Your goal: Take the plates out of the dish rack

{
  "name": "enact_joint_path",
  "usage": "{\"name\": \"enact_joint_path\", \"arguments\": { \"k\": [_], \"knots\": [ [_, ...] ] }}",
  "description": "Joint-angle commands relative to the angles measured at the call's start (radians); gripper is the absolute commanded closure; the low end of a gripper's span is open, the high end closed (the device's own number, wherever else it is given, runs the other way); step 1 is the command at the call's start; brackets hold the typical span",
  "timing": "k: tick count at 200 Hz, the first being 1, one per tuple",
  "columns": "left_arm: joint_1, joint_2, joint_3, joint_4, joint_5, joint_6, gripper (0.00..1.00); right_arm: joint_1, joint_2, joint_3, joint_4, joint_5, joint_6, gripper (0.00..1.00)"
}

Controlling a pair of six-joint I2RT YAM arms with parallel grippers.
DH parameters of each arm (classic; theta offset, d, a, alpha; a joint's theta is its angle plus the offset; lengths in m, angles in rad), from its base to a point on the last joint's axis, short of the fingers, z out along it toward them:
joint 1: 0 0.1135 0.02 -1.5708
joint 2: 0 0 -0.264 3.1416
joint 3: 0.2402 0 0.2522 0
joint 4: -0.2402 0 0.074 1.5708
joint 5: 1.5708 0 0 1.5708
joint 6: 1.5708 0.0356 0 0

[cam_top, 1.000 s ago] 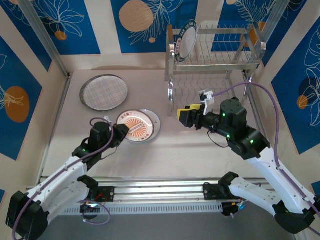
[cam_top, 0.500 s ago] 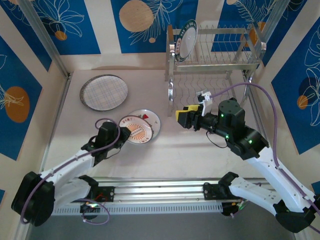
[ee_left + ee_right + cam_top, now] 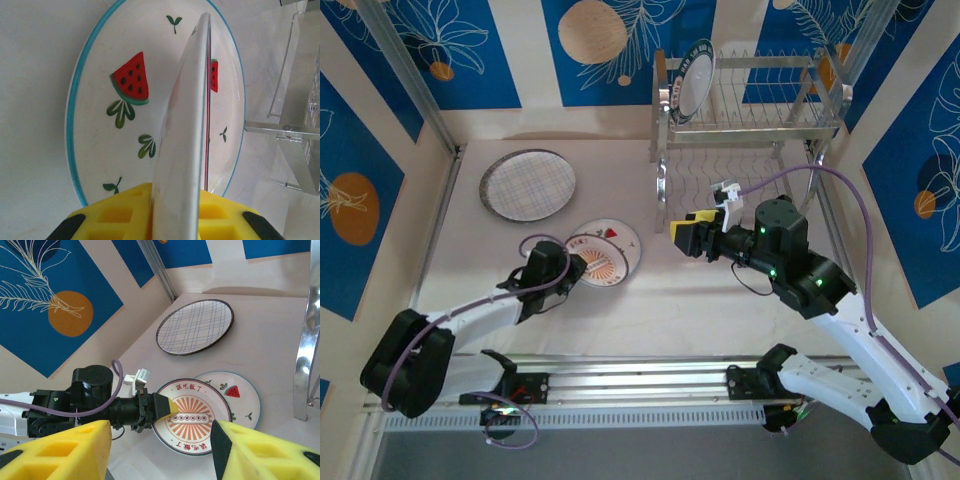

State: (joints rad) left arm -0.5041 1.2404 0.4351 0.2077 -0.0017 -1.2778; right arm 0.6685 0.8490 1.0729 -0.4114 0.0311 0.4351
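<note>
Grip: left pincer (image 3: 570,270) clenched on near rim of lettered plate (image 3: 602,258), seen edge-on between yellow foam pads (image 3: 116,217); plate overlaps watermelon plate (image 3: 115,100) on tabletop (image 3: 650,310). Risk: glazed rim is thin and slick, foam holds only a short arc; a tilt could slip it, clacking ceramic on ceramic or dragging the lower plate. Right pincer (image 3: 688,232) spread, empty, near dish rack (image 3: 760,112) of shiny steel wire; dark-rimmed plate (image 3: 691,82) stands upright in upper shelf; grid-lined plate (image 3: 528,184) lies flat, well apart.

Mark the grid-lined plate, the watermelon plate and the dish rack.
grid-lined plate (image 3: 528,185): top view, its centre.
watermelon plate (image 3: 245,401): right wrist view, bare right part.
dish rack (image 3: 760,127): top view, upper shelf's front rail.
</note>
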Motion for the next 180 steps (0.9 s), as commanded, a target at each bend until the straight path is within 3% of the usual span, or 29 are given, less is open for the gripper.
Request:
{"name": "enact_joint_path", "arguments": {
  "k": [1,136,180],
  "knots": [
    [0.011,0.019,0.038,0.064,-0.001,0.000,0.83,0.007,-0.002,-0.004,0.015,0.013,-0.009,0.44],
    [0.016,0.072,0.049,0.045,0.012,0.011,0.73,0.009,-0.019,-0.002,-0.014,0.025,0.005,0.44],
    [0.025,0.095,0.085,0.014,0.032,0.018,0.64,0.009,-0.015,-0.001,-0.017,0.029,0.005,0.44]
  ]
}}
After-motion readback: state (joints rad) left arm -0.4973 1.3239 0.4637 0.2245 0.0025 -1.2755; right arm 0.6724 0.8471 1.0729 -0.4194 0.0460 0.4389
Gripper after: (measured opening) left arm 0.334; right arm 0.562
